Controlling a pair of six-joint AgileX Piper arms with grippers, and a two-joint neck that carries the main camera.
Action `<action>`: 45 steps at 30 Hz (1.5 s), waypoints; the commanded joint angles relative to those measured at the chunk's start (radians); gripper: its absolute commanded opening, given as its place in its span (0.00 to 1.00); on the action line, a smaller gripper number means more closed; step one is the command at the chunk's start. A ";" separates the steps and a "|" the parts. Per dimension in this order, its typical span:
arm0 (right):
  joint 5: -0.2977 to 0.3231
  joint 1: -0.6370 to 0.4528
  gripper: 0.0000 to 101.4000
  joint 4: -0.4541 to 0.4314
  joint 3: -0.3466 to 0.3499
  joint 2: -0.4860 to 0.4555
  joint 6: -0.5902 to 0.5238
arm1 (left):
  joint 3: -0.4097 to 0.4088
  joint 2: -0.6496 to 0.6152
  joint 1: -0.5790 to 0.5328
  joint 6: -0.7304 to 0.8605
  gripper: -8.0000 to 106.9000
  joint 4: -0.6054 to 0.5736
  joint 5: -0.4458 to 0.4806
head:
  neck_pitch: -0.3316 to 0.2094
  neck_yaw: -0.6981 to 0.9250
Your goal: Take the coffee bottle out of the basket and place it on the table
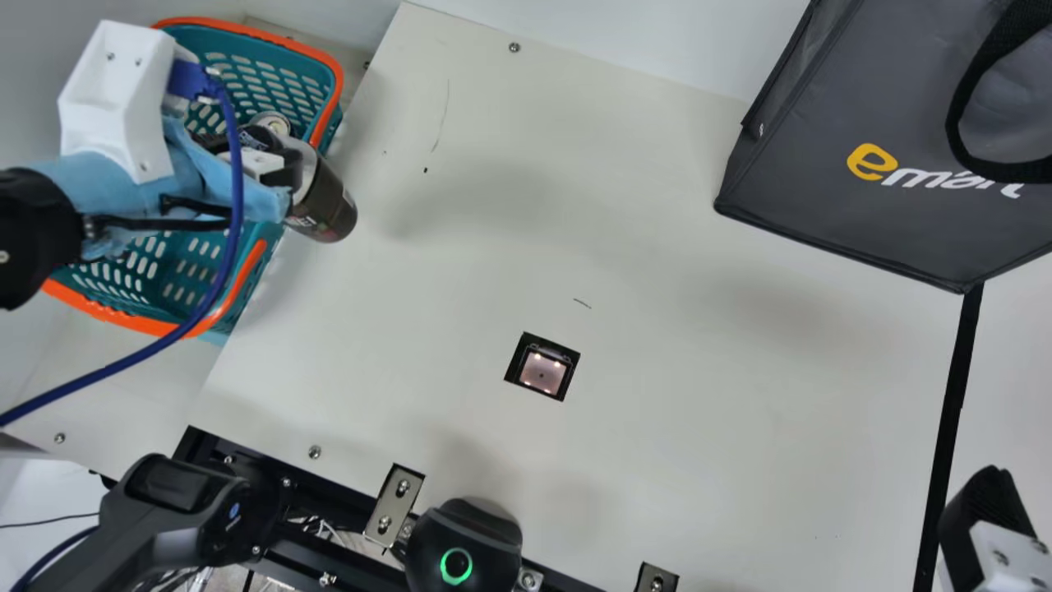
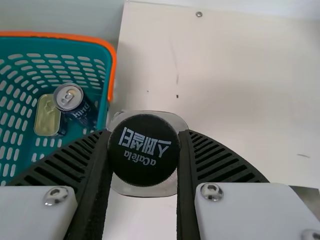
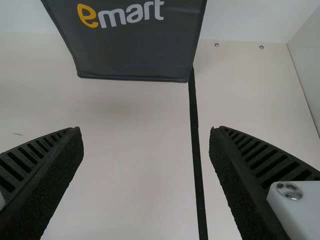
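Observation:
At the upper left of the main view, my left gripper (image 1: pixel 283 168) holds the dark coffee bottle (image 1: pixel 325 201) beside the basket's orange rim. The bottle's lower end juts out over the cream table (image 1: pixel 575 205). The left wrist view shows the black cap of the coffee bottle (image 2: pixel 144 150) between the two ribbed fingers of my left gripper (image 2: pixel 144 155), closed on it. The teal basket (image 1: pixel 329 82) stands at the table's left side, partly covered by the arm. My right gripper (image 1: pixel 986 510) is at the lower right; in the right wrist view the right gripper (image 3: pixel 146 145) has its fingers wide apart.
In the basket are a dark blue can (image 2: pixel 75 102) and a can with a gold lid (image 2: pixel 47 117). A dark grey bag (image 1: pixel 871 123) stands at the upper right. A small square device (image 1: pixel 542 370) is set in the table's middle.

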 commanded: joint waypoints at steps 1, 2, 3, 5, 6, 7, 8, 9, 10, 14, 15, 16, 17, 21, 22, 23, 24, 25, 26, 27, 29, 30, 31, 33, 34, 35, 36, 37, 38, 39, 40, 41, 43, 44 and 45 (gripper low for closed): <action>0.000 0.000 0.90 0.000 0.000 0.000 0.000 | 0.010 -0.006 -0.016 -0.015 0.16 0.009 -0.002 | -0.026 0.002; 0.000 0.000 0.90 0.000 0.000 0.000 0.000 | 0.017 -0.010 -0.023 -0.021 0.16 0.014 -0.003 | -0.026 0.002; -0.001 0.000 0.90 0.000 0.000 0.000 0.000 | 0.024 -0.014 -0.031 -0.029 0.16 0.020 -0.005 | -0.026 0.002; -0.001 0.000 0.90 0.000 0.000 0.000 0.000 | 0.037 -0.022 -0.045 -0.041 0.16 0.029 -0.005 | -0.026 0.002; -0.001 0.000 0.90 0.000 0.000 0.000 0.000 | 0.044 -0.025 -0.052 -0.048 0.16 0.034 -0.006 | -0.026 0.002; -0.001 0.000 0.90 0.000 0.000 0.000 0.000 | 0.051 -0.029 -0.059 -0.055 0.16 0.039 -0.007 | -0.026 0.002; -0.001 0.000 0.90 0.000 0.000 0.000 0.000 | 0.058 -0.033 -0.064 -0.059 0.16 0.042 -0.008 | -0.026 0.002; -0.001 0.000 0.90 0.000 0.000 0.000 0.000 | 0.066 -0.037 -0.071 -0.066 0.16 0.048 -0.009 | -0.026 0.002; -0.001 0.000 0.90 0.000 0.000 0.000 0.000 | 0.074 -0.041 -0.077 -0.071 0.16 0.052 -0.010 | -0.026 0.002; -0.001 0.000 0.90 0.000 0.000 0.000 0.000 | 0.101 -0.055 -0.100 -0.091 0.16 0.067 -0.016 | -0.026 0.002; -0.001 0.000 0.90 0.000 0.000 0.000 0.000 | 0.108 -0.057 -0.106 -0.095 0.16 0.070 -0.018 | -0.026 0.002; -0.001 0.000 0.90 0.000 0.000 0.000 0.000 | 0.115 -0.060 -0.112 -0.101 0.16 0.074 -0.021 | -0.026 0.002; -0.001 0.000 0.90 0.000 0.000 0.000 0.000 | 0.121 -0.062 -0.118 -0.105 0.16 0.077 -0.023 | -0.026 0.002; -0.001 0.000 0.90 0.000 0.000 0.000 0.000 | 0.145 -0.069 -0.140 -0.123 0.16 0.090 -0.033 | -0.026 0.002; -0.001 0.000 0.90 0.000 0.000 0.000 0.000 | 0.150 -0.070 -0.146 -0.128 0.16 0.093 -0.036 | -0.026 0.002; -0.001 0.000 0.90 0.000 0.000 0.000 0.000 | 0.156 -0.071 -0.150 -0.131 0.16 0.096 -0.040 | -0.026 0.002; -0.001 0.000 0.90 0.000 0.000 0.000 0.000 | 0.161 -0.072 -0.157 -0.136 0.16 0.099 -0.043 | -0.026 0.002; -0.001 0.000 0.90 0.000 0.000 0.000 0.000 | 0.166 -0.072 -0.162 -0.140 0.16 0.101 -0.046 | -0.026 0.002; -0.001 0.000 0.90 0.000 0.000 0.000 0.000 | 0.171 -0.073 -0.168 -0.145 0.16 0.105 -0.049 | -0.026 0.002; 0.000 0.000 0.90 0.000 0.000 0.000 0.000 | 0.176 -0.073 -0.172 -0.148 0.16 0.106 -0.052 | -0.026 0.002; 0.000 0.000 0.90 0.000 0.000 0.000 0.000 | 0.186 -0.073 -0.183 -0.157 0.16 0.112 -0.060 | -0.026 0.002; 0.000 0.000 0.90 0.000 0.000 0.000 0.000 | 0.190 -0.073 -0.187 -0.160 0.16 0.114 -0.063 | -0.026 0.002; 0.000 0.000 0.90 0.000 0.000 0.000 0.000 | 0.195 -0.072 -0.193 -0.166 0.16 0.117 -0.066 | -0.026 0.002; 0.000 0.000 0.90 0.000 0.000 0.000 0.000 | 0.203 -0.072 -0.201 -0.173 0.16 0.122 -0.073 | -0.026 0.002; 0.000 0.000 0.90 0.000 0.000 0.000 0.000 | 0.208 -0.071 -0.206 -0.177 0.16 0.124 -0.077 | -0.026 0.002; 0.000 0.000 0.90 0.000 0.000 0.000 0.000 | 0.211 -0.070 -0.210 -0.182 0.16 0.127 -0.080 | -0.026 0.002; 0.000 0.000 0.90 0.000 0.000 0.000 0.000 | 0.215 -0.070 -0.215 -0.186 0.16 0.129 -0.082 | -0.026 0.002; 0.000 0.000 0.90 0.000 0.000 0.000 0.000 | 0.218 -0.069 -0.219 -0.190 0.16 0.131 -0.085 | -0.026 0.002; 0.000 0.000 0.90 0.000 0.000 0.000 0.000 | 0.222 -0.068 -0.224 -0.195 0.16 0.134 -0.087 | -0.026 0.002; 0.000 0.000 0.90 0.000 0.000 0.000 0.000 | 0.225 -0.067 -0.228 -0.200 0.16 0.137 -0.090 | -0.026 0.002; 0.000 0.000 0.90 0.000 0.000 0.000 0.000 | 0.228 -0.066 -0.232 -0.204 0.16 0.139 -0.093 | -0.026 0.002; 0.000 0.000 0.90 0.000 0.000 0.000 0.000 | 0.231 -0.065 -0.236 -0.209 0.16 0.143 -0.095 | -0.026 0.002; 0.000 0.000 0.90 0.000 0.000 0.000 0.000 | 0.235 -0.062 -0.244 -0.219 0.16 0.149 -0.099 | -0.026 0.002; 0.000 0.000 0.90 0.000 0.000 0.000 0.000 | 0.238 -0.061 -0.248 -0.224 0.16 0.152 -0.102 | -0.026 0.002; 0.000 0.000 0.90 0.000 0.000 0.000 0.000 | 0.240 -0.060 -0.251 -0.229 0.16 0.155 -0.103 | -0.026 0.002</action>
